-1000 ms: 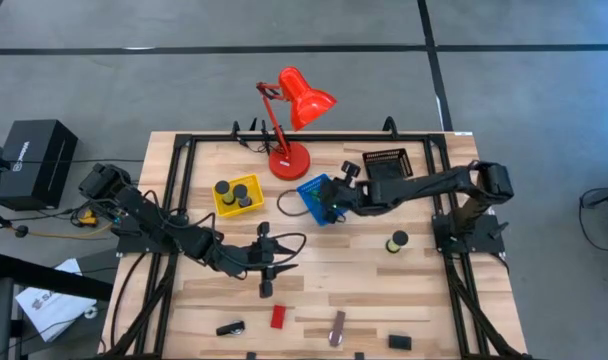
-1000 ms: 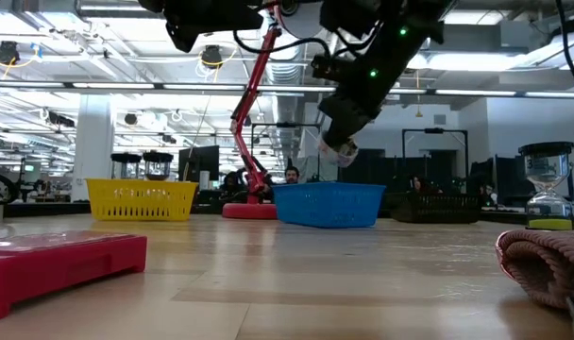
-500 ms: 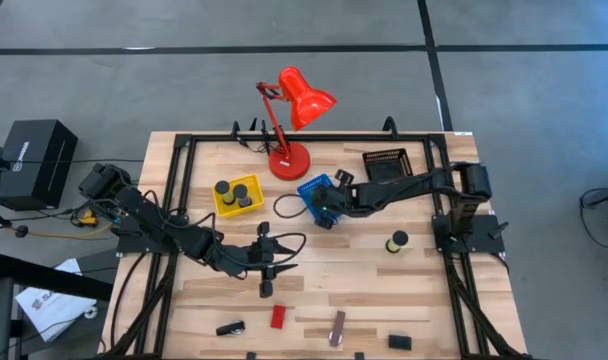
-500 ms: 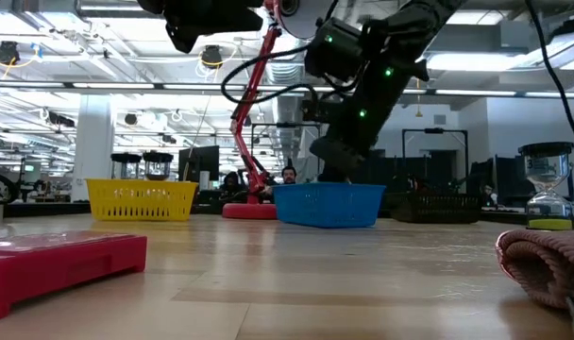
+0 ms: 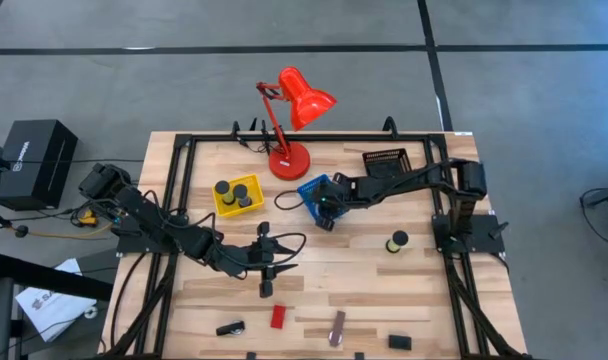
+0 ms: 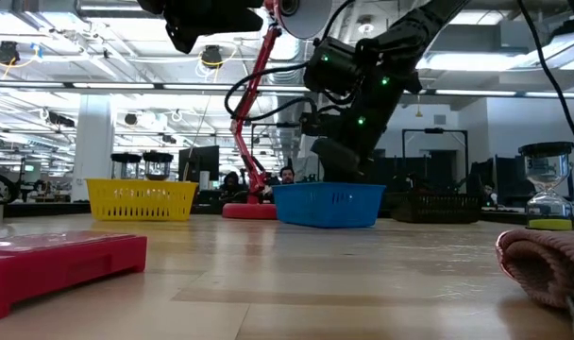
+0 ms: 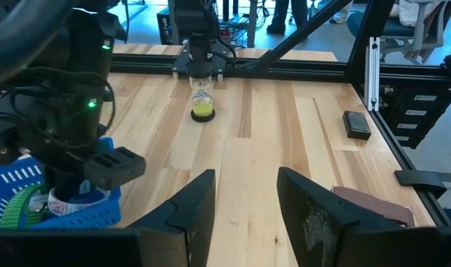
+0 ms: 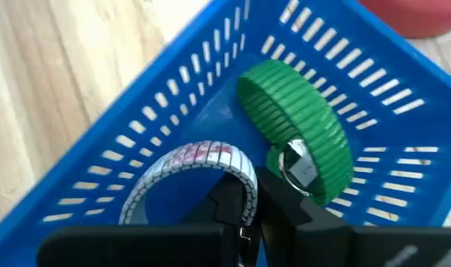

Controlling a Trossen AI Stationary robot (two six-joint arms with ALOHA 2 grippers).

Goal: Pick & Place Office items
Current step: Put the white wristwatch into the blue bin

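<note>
The right gripper is lowered into the blue tray, which stands near the middle of the desk, just in front of the red lamp base. In the right wrist view its fingers are nearly together, pinching the rim of a silvery ring with a red-patterned band. The ring sits inside the tray, beside a green ring that already lies against the tray floor. Whether the silvery ring touches the floor cannot be told.

The step in hand appears to be the release of the silvery ring into the blue tray.

1. Confirm that the ring is fully inside the tray walls before opening.
2. Open the fingers only as far as needed; the mesh wall is close on one side.
3. Withdraw straight up, clear of the rim, so that the tray is not dragged across the desk.
4. Do not press down on the green ring.

The left gripper hangs over the front half of the desk, left of centre, with its fingers parted and nothing between them. A small black piece lies just in front of it.

Items yet to be placed lie along the front edge: a black piece, a red block, a brown-silver bar and a black block. A black-capped hourglass stands toward the right edge. The yellow tray holds two black-capped hourglasses.
</note>
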